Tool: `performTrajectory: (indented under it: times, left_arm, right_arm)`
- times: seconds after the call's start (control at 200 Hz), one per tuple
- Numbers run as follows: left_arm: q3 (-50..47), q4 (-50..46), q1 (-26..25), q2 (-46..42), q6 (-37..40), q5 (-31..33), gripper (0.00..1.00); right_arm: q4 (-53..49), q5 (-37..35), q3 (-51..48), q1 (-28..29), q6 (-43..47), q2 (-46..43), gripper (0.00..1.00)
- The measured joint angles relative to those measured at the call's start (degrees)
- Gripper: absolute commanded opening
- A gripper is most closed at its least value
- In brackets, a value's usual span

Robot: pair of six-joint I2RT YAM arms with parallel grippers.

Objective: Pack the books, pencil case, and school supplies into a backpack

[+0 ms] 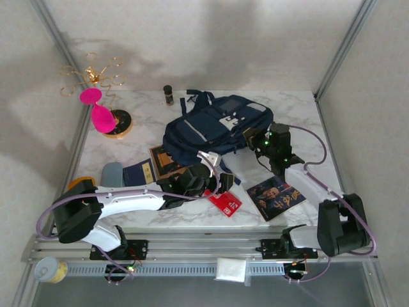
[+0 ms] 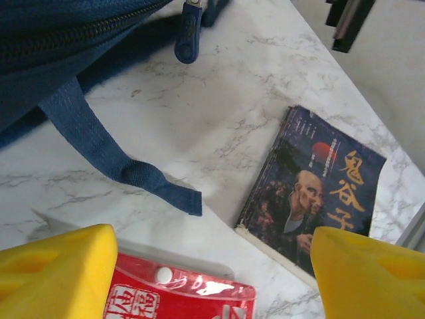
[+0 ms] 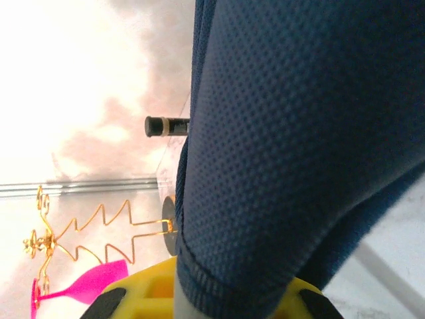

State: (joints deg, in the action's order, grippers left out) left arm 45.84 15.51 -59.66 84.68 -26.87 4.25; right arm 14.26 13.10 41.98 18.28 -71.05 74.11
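Near one backpack (image 1: 211, 128), three books (image 1: 276, 197) lie flat on the marble table (image 1: 300, 121).

In the left wrist view, the near corner of the portrait book (image 2: 312, 199) is covered at 5 o'clock by the left gripper (image 2: 211, 266). The red pouch (image 2: 179, 292) is cut off by the lower edge and the backpack (image 2: 53, 40) by the upper edge. In the right wrist view, a small dark bottle (image 3: 163, 125) is half hidden behind backpack fabric, and a pink glass (image 3: 80, 286) is cut off at 7 o'clock. From above, the brown book (image 1: 160, 158) is partly covered by the left gripper.
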Motion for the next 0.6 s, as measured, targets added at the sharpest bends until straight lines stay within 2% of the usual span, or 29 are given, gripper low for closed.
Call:
performTrajectory:
  times: [0.235, 0.601]
  left_arm:
    - [-1.27, 7.13, -2.36, 4.20, 8.55, 5.86, 0.66]
    - [1.97, 19.65, -2.25, 14.82, 13.68, 13.51, 0.53]
  right_arm:
    - [-2.14, -5.92, -2.78, 3.82, -2.56, -3.34, 0.00]
    - [-1.66, -8.00, -4.87, 5.03, -4.07, -3.63, 0.00]
